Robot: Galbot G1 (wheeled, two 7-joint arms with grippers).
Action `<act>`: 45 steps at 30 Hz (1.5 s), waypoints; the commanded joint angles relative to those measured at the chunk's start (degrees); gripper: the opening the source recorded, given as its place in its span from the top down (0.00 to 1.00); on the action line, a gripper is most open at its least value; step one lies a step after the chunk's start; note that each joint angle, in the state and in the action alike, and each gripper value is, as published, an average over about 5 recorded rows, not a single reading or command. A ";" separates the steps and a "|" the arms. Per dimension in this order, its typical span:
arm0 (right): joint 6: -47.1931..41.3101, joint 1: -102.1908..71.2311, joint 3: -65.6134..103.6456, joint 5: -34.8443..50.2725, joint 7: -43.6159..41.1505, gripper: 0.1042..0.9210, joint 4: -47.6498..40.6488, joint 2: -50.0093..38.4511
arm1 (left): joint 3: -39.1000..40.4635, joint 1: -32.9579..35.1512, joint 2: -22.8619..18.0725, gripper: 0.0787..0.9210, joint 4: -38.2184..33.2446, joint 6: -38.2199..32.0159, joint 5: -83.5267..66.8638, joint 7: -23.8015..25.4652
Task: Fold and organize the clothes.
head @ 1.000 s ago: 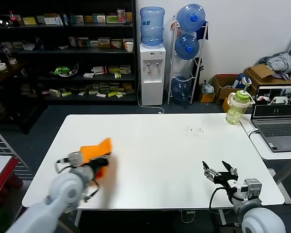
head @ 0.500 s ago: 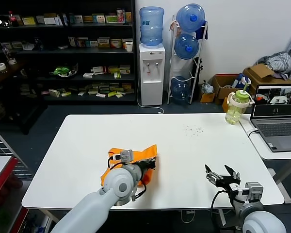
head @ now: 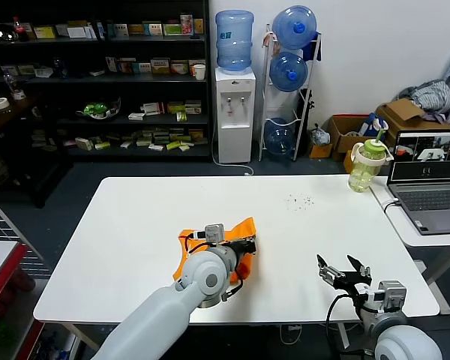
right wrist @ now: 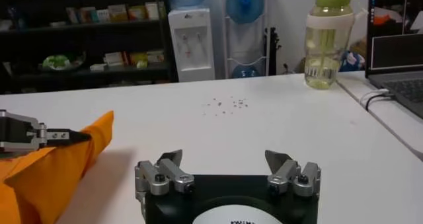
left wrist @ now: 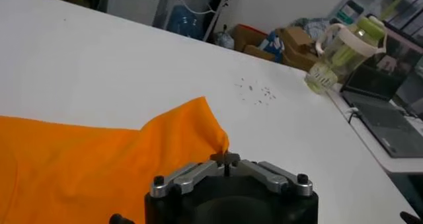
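The orange T-shirt [head: 246, 229] lies bunched on the white table [head: 135, 217], near the middle front. No lettering shows on it. My left gripper [head: 249, 244] is shut on a corner of the shirt; in the left wrist view its tips [left wrist: 225, 158] pinch the fabric's point and the orange shirt [left wrist: 79, 159] spreads away from them. The right wrist view shows the same pinched shirt [right wrist: 63, 159] farther off. My right gripper [head: 343, 268] is open and empty at the table's front right, jaws wide apart in the right wrist view [right wrist: 227, 158].
A green-lidded bottle [head: 366, 165] stands at the table's far right corner, beside a laptop [head: 429, 187] on a side table. Small dark specks [head: 300, 200] lie on the far table. Shelves and a water dispenser [head: 235, 112] stand behind.
My left gripper has dragged the orange shirt from the table's front left toward the middle. The right gripper has stayed in place, open.
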 commanded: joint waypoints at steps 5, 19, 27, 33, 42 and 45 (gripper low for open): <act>4.05 0.53 0.36 -0.41 -4.68 0.12 -1.34 -0.92 | -2.97 1.71 1.66 0.90 -6.54 -0.09 -2.28 0.65; 25.21 0.32 7.20 -2.53 -17.76 0.12 -11.60 -1.57 | -46.83 47.63 16.71 0.43 -19.31 -16.21 26.59 40.90; 30.70 -3.40 11.29 -7.78 -20.26 0.12 -11.49 2.76 | -56.49 57.58 7.10 0.16 -13.85 -38.45 43.36 48.99; 34.09 -5.63 13.25 -9.25 -21.01 0.12 -10.31 6.54 | -57.58 56.37 3.46 0.12 -13.95 -40.67 41.72 50.53; 36.07 -6.87 14.46 -11.87 -21.75 0.12 -9.67 9.54 | -57.19 56.02 2.38 0.12 -13.56 -40.96 40.53 50.48; 36.25 -6.79 14.38 -12.57 -22.07 0.12 -9.97 9.87 | -56.88 55.86 2.27 0.12 -13.38 -40.95 40.67 50.46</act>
